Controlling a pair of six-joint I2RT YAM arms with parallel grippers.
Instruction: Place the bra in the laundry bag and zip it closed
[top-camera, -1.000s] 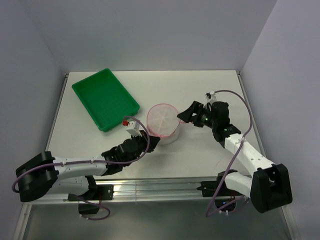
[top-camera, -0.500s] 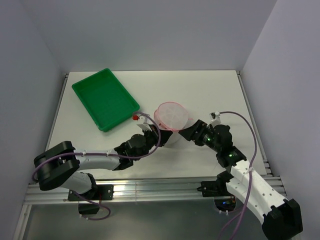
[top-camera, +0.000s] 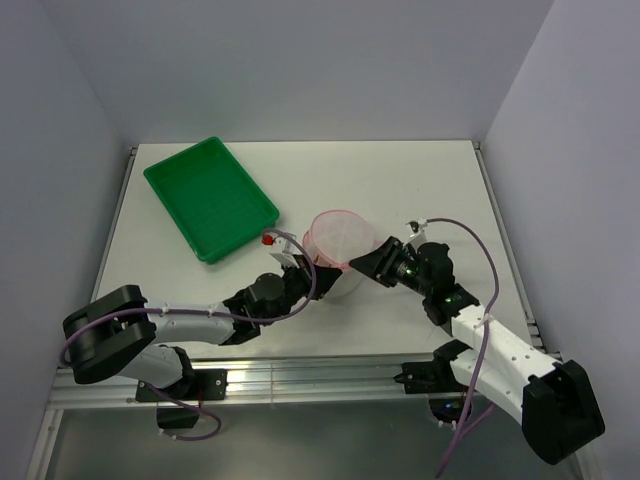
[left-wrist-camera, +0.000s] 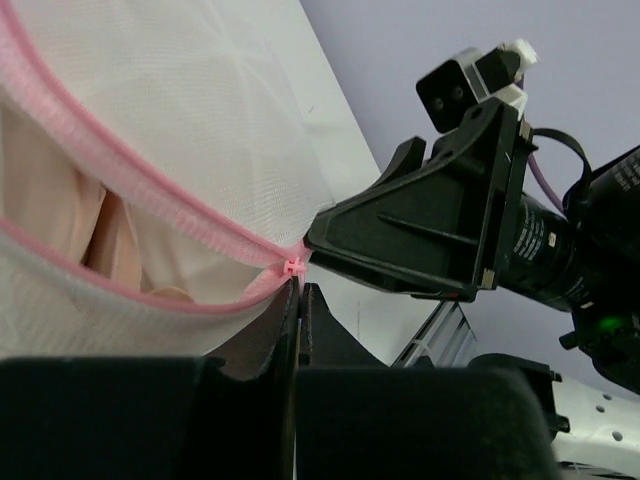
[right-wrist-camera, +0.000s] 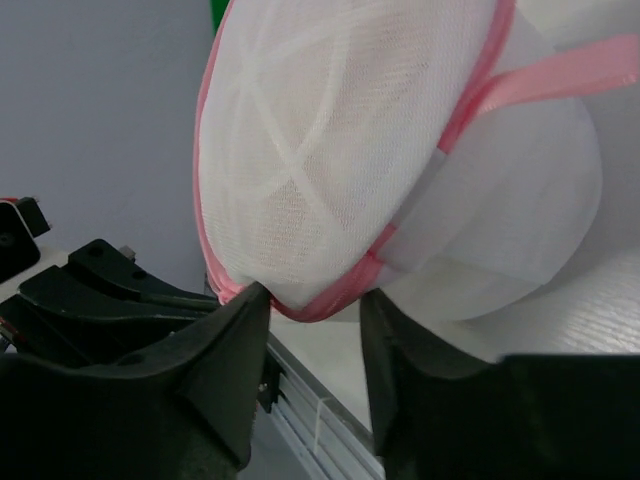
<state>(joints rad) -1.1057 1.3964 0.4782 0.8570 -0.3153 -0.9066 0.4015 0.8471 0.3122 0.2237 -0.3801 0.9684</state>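
The laundry bag, a white mesh drum with pink edging, stands mid-table with its zip partly open. The peach bra shows inside it through the gap. My left gripper is at the bag's near left side, and its jaws are shut on the pink zip pull. My right gripper is at the bag's near right side. In the right wrist view its fingers are closing on both sides of the bag's pink-edged rim.
A green plastic tray lies at the back left of the white table. Grey walls close off the left, the back and the right. A metal rail runs along the near edge.
My right gripper has come in from the right and is closing on the bag's rim. My left gripper has moved up and to the right along the bag, and the bag has shifted slightly right.
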